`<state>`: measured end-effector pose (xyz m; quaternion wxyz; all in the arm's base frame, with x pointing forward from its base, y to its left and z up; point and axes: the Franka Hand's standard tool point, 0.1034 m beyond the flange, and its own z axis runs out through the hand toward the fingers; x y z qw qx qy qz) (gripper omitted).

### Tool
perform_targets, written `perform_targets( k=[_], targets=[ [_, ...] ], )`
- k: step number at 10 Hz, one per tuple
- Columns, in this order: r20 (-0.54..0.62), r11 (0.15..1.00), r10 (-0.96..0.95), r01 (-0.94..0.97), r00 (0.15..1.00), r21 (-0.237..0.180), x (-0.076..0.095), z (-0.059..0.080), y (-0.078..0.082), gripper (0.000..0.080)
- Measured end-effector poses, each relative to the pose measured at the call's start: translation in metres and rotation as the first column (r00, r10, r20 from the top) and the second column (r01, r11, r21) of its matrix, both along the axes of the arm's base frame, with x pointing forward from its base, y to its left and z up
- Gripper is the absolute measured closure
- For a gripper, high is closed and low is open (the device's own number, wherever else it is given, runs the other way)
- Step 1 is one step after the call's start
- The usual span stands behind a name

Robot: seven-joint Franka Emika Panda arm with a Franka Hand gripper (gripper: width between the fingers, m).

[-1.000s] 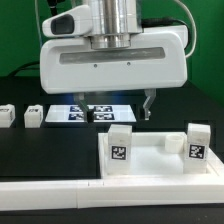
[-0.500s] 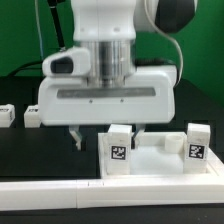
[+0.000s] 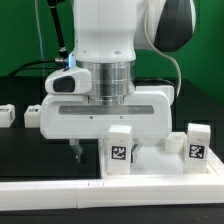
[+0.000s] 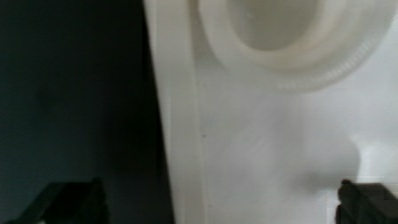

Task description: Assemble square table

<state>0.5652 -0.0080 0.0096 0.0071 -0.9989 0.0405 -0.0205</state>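
The white square table top [image 3: 150,165] lies at the exterior view's lower right, with two tagged leg blocks [image 3: 120,150] [image 3: 196,145] standing upright on it. My gripper [image 3: 100,148] hangs low over the top's left edge. One finger [image 3: 75,151] shows just left of the top; the other shows just right of the near leg block. In the wrist view my gripper [image 4: 217,200] is open. Its fingertips [image 4: 71,200] straddle the top's white edge [image 4: 231,140], one over the dark table and one over the white surface. A round socket [image 4: 267,40] shows beyond them.
Two loose tagged leg blocks [image 3: 5,115] [image 3: 33,117] sit on the black table at the exterior view's left. The long white bar fence [image 3: 50,195] runs along the front edge. The arm's wide white body [image 3: 105,110] hides the area behind it.
The gripper has come down and slightly left to the table top's left edge. Its body now hides the marker board that showed one second ago.
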Motion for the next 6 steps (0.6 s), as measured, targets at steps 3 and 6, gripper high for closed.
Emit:
perform_targets(
  k=[3,6],
  targets=[
    [0.0,1.0,0.0,0.0,1.0,0.0,-0.0001,-0.0001,0.0,0.0468],
    [0.0,1.0,-0.003,0.003,1.0,-0.007,-0.0002,0.0003,-0.0062,0.0744]
  ],
)
